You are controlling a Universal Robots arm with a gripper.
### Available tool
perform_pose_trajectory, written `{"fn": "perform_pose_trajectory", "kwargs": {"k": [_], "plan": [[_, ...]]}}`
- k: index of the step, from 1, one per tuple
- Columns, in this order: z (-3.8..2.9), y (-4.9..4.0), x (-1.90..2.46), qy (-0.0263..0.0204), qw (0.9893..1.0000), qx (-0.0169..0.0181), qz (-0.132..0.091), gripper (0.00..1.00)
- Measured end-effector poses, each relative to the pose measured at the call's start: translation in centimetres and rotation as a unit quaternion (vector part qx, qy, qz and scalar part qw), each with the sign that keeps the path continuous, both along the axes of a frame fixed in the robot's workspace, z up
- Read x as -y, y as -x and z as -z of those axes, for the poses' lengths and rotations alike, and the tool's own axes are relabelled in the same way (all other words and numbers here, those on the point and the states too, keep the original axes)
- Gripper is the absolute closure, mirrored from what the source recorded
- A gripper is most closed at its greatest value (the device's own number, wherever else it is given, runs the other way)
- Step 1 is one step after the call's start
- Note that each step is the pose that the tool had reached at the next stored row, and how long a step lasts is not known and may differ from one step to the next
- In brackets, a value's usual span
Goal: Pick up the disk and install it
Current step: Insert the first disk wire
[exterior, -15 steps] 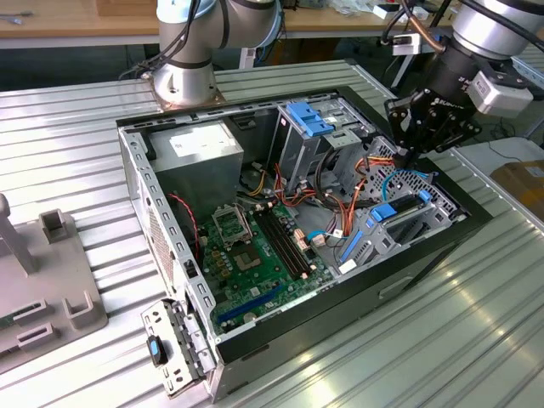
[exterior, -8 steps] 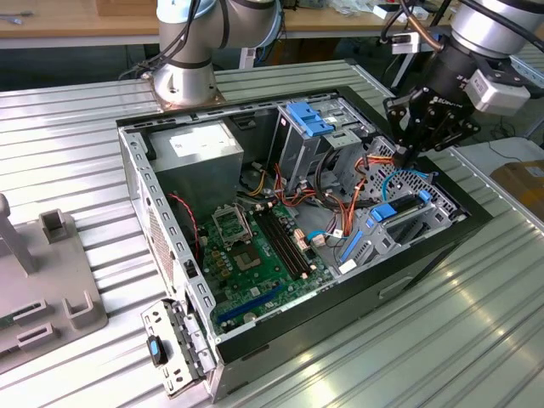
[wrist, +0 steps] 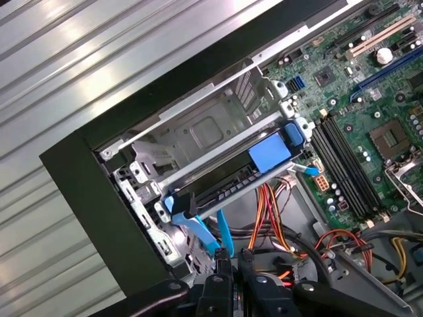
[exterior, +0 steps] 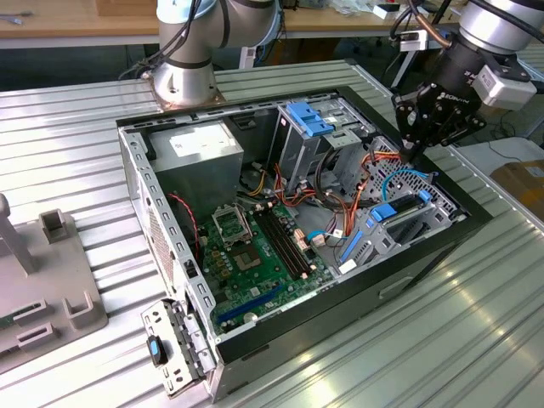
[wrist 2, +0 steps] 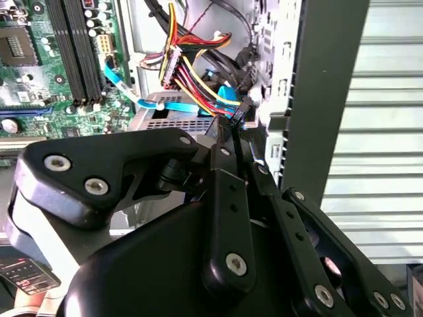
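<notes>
The disk (wrist: 228, 188) sits slotted into the metal drive cage (wrist: 205, 129) at the front corner of the open computer case (exterior: 255, 336). Its dark edge shows between blue rails, with a light-blue latch piece (wrist: 269, 152) above it. In the exterior view the disk (exterior: 406, 223) lies at the case's right end. My gripper (exterior: 414, 155) hangs just above that corner, over the cables. In both wrist views its fingers stand close together, shut, with the tips (wrist 2: 228, 129) at a black connector (wrist 2: 236, 113) on the coloured wire bundle. A light-blue cable (wrist: 215, 241) runs from the disk toward the gripper (wrist: 234, 264).
The green motherboard (exterior: 255, 255) fills the case floor, with a grey power supply box (exterior: 200, 149) at the back. A second blue-latched cage (exterior: 308, 119) stands upright. The arm's base (exterior: 183, 76) is behind the case. A grey fixture (exterior: 51, 272) lies at the exterior view's left.
</notes>
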State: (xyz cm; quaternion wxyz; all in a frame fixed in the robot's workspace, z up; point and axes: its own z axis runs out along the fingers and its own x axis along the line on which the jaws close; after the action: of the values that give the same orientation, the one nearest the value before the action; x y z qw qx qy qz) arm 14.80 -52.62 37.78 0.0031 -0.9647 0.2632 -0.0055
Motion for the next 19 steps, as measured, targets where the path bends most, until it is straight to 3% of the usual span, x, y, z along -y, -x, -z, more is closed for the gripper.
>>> {"fn": "perform_pose_trajectory", "kwargs": {"k": [2, 5, 7, 13, 19], "plan": [[0.01, -0.42, -0.04, -0.0001, 1.0, -0.0002, 0.0, 0.84], [0.0, -1.96, -0.14, 0.0, 1.0, -0.0005, 0.0, 0.84], [0.0, -2.51, -0.18, 0.0, 1.0, -0.0006, 0.0, 0.84], [0.01, -2.88, -0.24, -0.0001, 1.0, -0.0007, 0.0, 0.84], [0.0, -3.96, -0.7, 0.0002, 1.0, -0.0023, 0.0, 0.84]]}}
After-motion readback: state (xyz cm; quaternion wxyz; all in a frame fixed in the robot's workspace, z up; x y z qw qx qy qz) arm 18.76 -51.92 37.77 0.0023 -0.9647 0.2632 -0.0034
